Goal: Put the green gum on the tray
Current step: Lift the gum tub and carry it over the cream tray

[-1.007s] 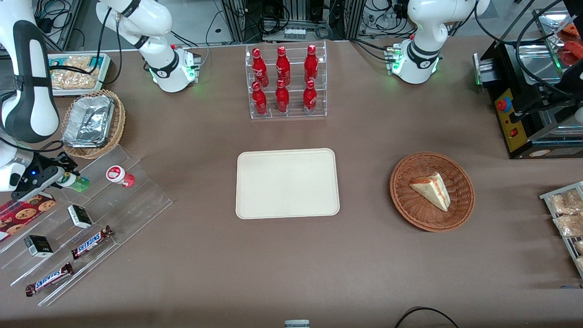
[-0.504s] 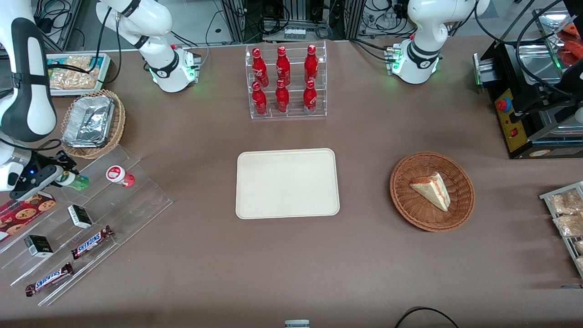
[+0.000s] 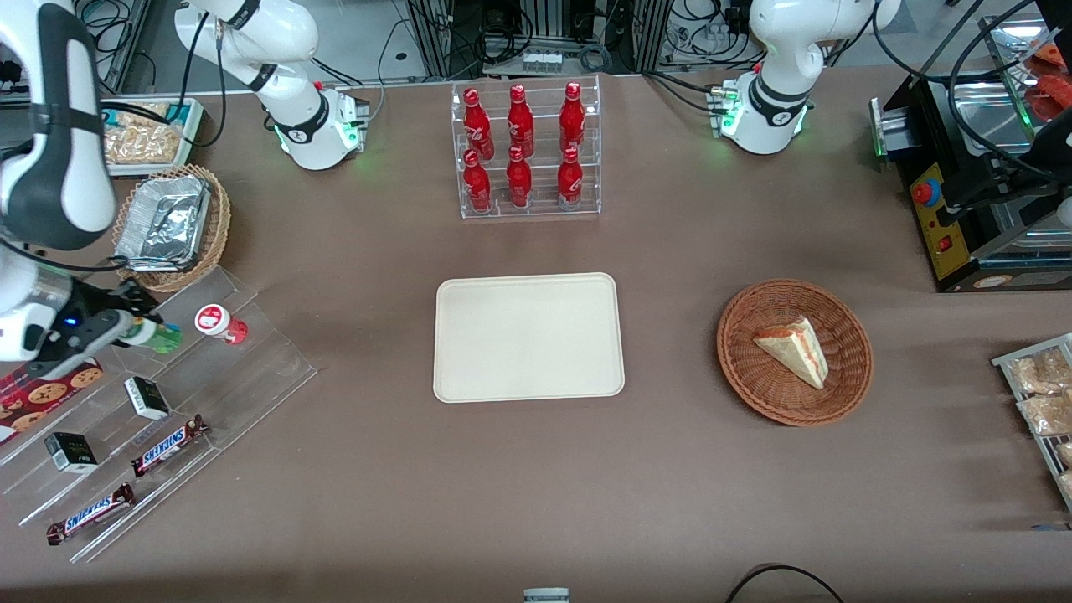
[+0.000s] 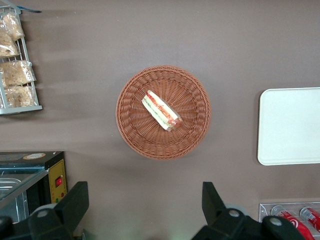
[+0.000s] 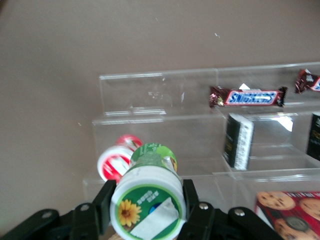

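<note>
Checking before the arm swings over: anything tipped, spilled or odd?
Nothing spilled. The red canister stands upright on the clear stepped rack. The gripper, above that rack, is shut on the green gum; the tray sits flat.

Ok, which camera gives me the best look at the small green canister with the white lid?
The right wrist view: the small green canister with the white lid fills it, clamped in the gripper. The front view shows it only small and partly hidden above the clear stepped rack. The left wrist view misses it.
</note>
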Available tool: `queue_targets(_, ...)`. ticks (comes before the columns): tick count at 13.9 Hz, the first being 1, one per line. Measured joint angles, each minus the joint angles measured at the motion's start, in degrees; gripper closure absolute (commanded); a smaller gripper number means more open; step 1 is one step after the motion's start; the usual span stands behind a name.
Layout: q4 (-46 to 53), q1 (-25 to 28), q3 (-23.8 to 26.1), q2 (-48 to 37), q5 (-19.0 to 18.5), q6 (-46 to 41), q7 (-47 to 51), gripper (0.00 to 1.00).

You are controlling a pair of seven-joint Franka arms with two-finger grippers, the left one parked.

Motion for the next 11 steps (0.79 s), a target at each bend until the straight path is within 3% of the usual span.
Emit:
queue_targets(8,0.0,20.0,0.4,3.1,0.4,-0.2,32.6,1.0)
queue_targets(11,0.5,26.2,0.4,4.9,3.2,0.0,44.4,1.0)
